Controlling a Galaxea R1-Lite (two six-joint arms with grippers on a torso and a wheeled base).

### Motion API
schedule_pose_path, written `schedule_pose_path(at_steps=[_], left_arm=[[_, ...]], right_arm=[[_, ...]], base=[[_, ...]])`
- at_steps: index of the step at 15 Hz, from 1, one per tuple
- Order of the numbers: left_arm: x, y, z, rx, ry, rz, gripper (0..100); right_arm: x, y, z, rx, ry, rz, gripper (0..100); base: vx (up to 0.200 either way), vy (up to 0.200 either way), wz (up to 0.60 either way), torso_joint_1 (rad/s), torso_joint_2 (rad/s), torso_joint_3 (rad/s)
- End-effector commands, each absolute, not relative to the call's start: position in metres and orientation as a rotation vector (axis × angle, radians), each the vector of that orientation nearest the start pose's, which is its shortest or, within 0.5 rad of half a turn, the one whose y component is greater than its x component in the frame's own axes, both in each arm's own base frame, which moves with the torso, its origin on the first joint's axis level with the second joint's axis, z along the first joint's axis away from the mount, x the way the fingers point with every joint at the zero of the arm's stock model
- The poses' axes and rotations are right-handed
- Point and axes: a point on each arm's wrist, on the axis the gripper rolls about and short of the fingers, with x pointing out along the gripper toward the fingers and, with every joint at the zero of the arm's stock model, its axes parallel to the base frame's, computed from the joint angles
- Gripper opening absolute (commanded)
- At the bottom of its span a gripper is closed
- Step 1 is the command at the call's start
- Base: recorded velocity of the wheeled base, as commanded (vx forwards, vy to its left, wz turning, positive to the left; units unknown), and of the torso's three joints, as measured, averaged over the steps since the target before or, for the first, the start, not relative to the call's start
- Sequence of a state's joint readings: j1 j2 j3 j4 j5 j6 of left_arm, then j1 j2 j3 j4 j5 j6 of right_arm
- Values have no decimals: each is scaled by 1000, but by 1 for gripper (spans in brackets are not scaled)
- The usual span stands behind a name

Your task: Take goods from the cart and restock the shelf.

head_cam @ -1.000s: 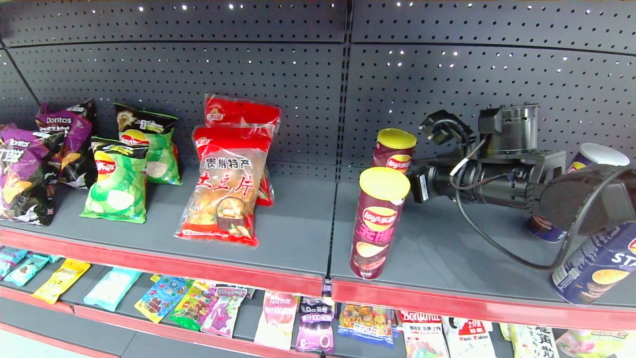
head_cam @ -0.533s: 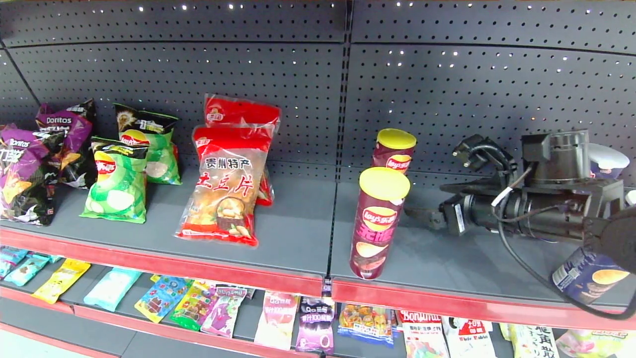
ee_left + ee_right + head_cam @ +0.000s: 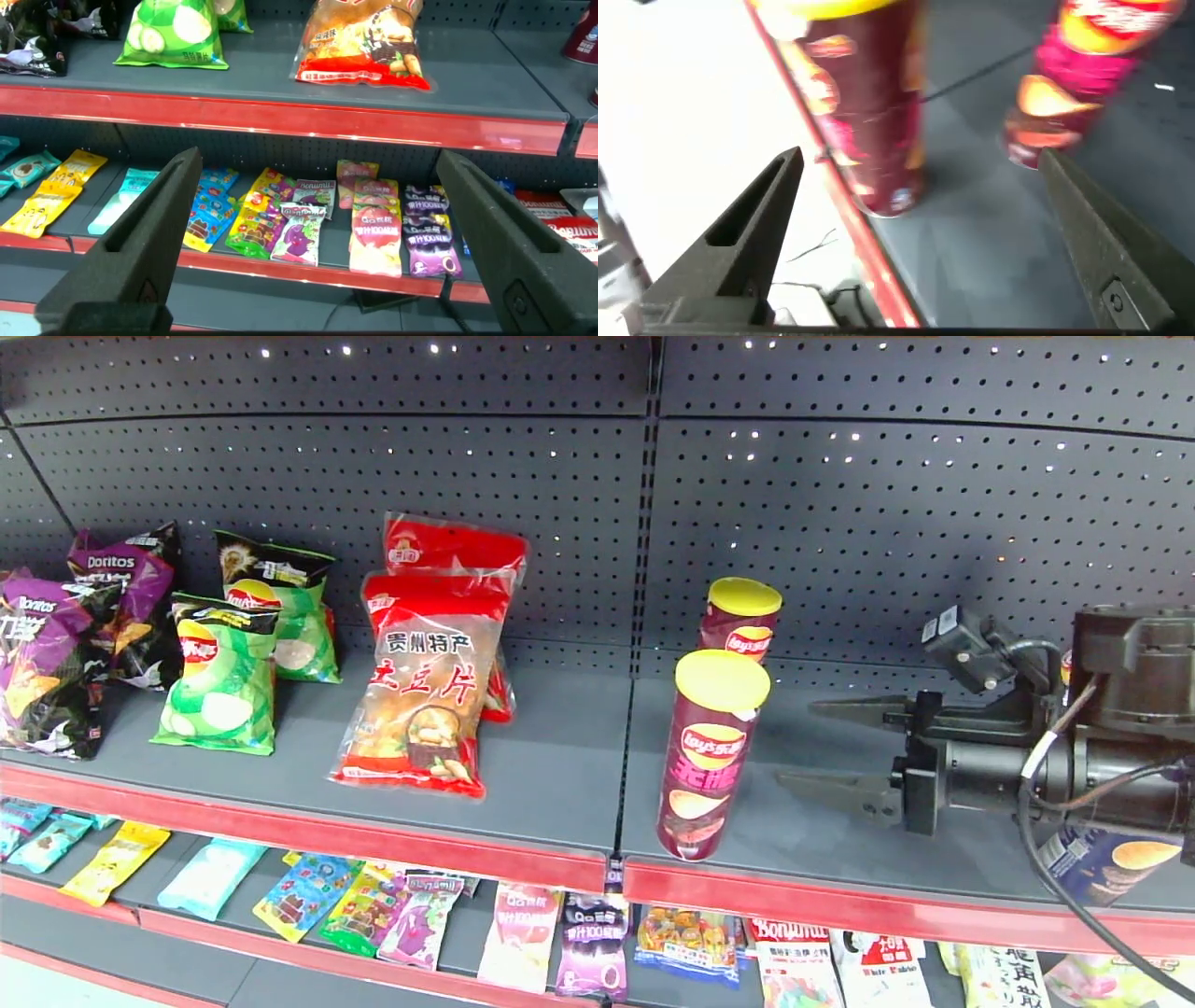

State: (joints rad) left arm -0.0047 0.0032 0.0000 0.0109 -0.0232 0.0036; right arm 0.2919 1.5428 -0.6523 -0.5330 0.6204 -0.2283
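Note:
Two maroon chip cans with yellow lids stand upright on the upper shelf (image 3: 551, 775): the front can (image 3: 707, 756) near the red front lip, the rear can (image 3: 740, 616) by the pegboard. My right gripper (image 3: 836, 751) hangs open and empty over the shelf, right of the front can and apart from it. In the right wrist view both cans (image 3: 868, 121) (image 3: 1074, 75) stand beyond the spread fingers (image 3: 747, 233). My left gripper (image 3: 318, 243) is open and empty in front of the lower shelf of candy packets (image 3: 299, 219).
Red potato-chip bags (image 3: 425, 681), green bags (image 3: 224, 672) and purple bags (image 3: 56, 635) fill the upper shelf's left half. A dark blue can (image 3: 1102, 863) stands at the far right behind my right arm. Bare shelf lies between the red bags and the maroon cans.
My right gripper has drawn back to the right, away from the rear maroon can. Both maroon cans stay upright where they were.

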Motion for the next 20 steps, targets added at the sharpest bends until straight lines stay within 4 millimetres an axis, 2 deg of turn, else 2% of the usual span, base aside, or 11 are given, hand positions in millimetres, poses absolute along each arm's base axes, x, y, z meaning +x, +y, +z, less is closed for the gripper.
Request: schedule_pose_path(at_steps=[1, 11, 20], left_arm=[[-22, 0, 74, 3, 15, -28, 100], [-22, 0, 74, 4, 15, -28, 100], [-22, 0, 74, 3, 15, -28, 100]], right_arm=[[246, 94, 173, -147, 251, 986, 100], [244, 108, 170, -139, 241, 1126, 100], [272, 131, 165, -139, 234, 1209, 100]], base=[[0, 0, 0, 0, 0, 0], [0, 0, 0, 0, 0, 0], [0, 0, 0, 0, 0, 0]])
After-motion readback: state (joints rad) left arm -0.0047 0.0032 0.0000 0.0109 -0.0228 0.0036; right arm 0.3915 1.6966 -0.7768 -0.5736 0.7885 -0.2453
